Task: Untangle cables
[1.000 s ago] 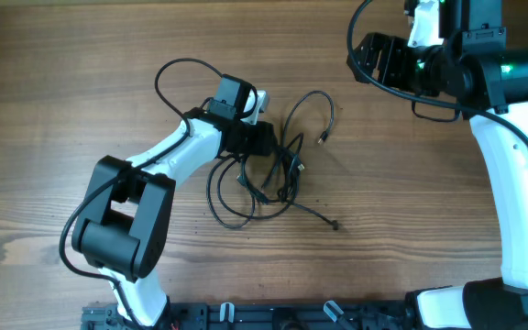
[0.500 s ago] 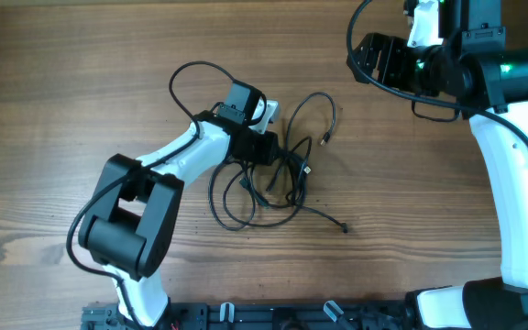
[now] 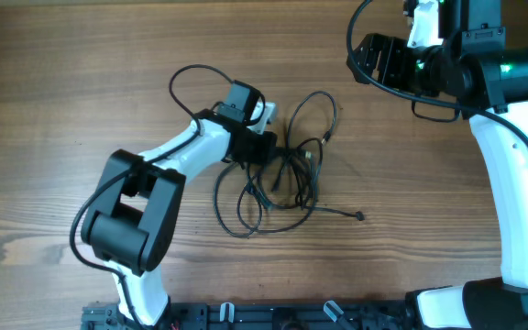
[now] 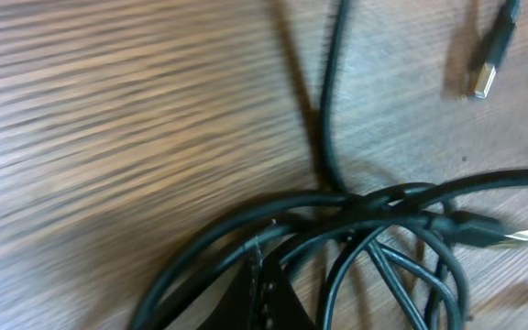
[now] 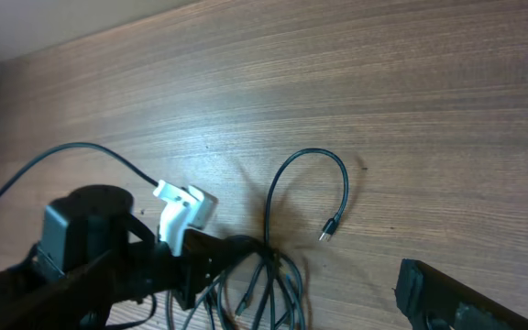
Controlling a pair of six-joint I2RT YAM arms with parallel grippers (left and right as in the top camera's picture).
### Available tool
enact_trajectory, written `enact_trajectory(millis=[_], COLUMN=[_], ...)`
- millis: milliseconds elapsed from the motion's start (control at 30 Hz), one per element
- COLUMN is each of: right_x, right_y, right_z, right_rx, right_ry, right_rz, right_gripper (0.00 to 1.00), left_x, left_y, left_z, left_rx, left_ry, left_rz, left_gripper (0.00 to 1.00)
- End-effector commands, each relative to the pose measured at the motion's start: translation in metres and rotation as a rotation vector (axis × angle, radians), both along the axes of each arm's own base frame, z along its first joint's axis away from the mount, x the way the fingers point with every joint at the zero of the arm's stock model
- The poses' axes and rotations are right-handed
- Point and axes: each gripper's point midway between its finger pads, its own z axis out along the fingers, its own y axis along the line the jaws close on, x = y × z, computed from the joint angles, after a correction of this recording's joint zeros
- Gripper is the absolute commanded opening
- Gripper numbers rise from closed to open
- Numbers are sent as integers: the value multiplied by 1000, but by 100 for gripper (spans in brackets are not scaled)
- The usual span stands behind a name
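While the right fingers (image 5: 440, 290) are held wide open and empty, the cables (image 4: 326, 101) are pinched by the closed left fingers (image 3: 260, 147).

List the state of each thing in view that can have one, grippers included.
cables: tangled in one bundle of crossing loops, lying on the table, plug ends loose
left gripper: shut on the cables at the bundle's left side
right gripper: open, holding nothing, well apart from the bundle
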Motion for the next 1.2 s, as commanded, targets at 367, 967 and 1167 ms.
enact_trajectory(millis=[367, 967, 1167], right_x=[2, -1, -1], right_y=[6, 6, 6], right_z=[3, 1, 0], right_rx=[-3, -9, -9], right_ry=[-17, -6, -6], right_rz=[55, 61, 61], right_gripper=[100, 100, 100], left_x=[14, -92, -109], left_y=[37, 55, 55], left_z=[218, 51, 20], left_rx=[-258, 35, 110], left_ry=[-253, 298, 328], left_rz=[277, 521, 562], left_gripper=[4, 51, 46])
